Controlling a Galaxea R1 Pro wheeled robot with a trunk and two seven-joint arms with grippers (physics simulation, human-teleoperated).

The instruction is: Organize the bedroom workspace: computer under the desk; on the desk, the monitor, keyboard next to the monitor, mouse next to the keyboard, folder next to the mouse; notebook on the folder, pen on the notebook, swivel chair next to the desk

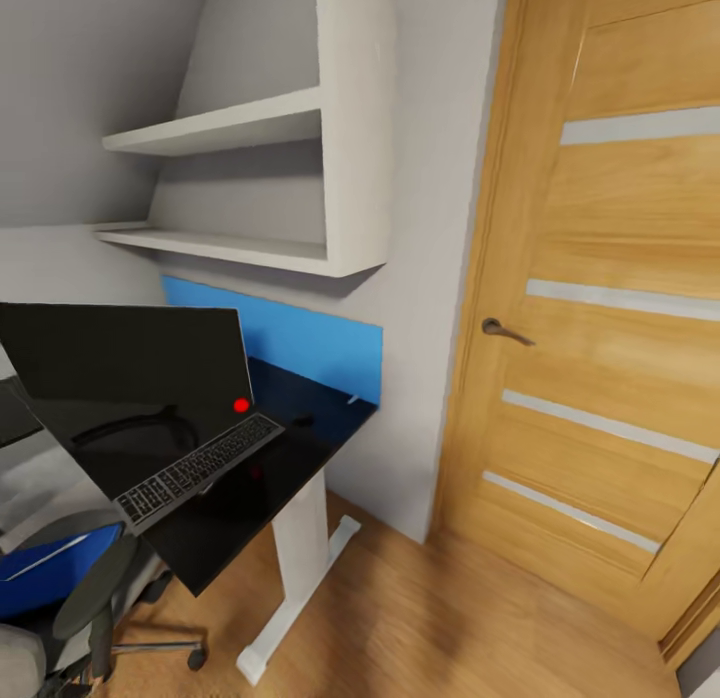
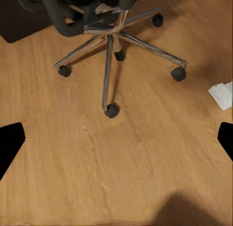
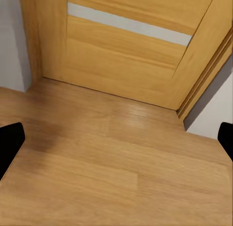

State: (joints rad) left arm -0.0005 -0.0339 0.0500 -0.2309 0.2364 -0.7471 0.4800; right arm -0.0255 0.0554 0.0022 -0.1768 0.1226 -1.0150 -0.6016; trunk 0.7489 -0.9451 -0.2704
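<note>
The black monitor (image 1: pixel 130 378) stands on the glossy black desk (image 1: pixel 300 453), with the keyboard (image 1: pixel 200 470) right in front of it. A small dark lump that looks like the mouse (image 1: pixel 303 419) lies beyond the keyboard. A short white stick, probably the pen (image 1: pixel 352 399), rests near the desk's far edge. The blue folder (image 1: pixel 45 578) lies on the swivel chair (image 1: pixel 95 593) at the lower left. The chair's chrome base (image 2: pixel 109 51) stands on the floor below my open left gripper (image 2: pixel 116 143). My right gripper (image 3: pixel 116 143) hangs open and empty over the floor. Computer and notebook are out of view.
A wooden door (image 1: pixel 610 308) with a handle (image 1: pixel 500 329) fills the right side. White wall shelves (image 1: pixel 260 178) and a blue wall panel (image 1: pixel 310 343) sit above the desk. The desk's white leg (image 1: pixel 300 568) and foot (image 2: pixel 222 94) rest on wood floor (image 1: pixel 450 618).
</note>
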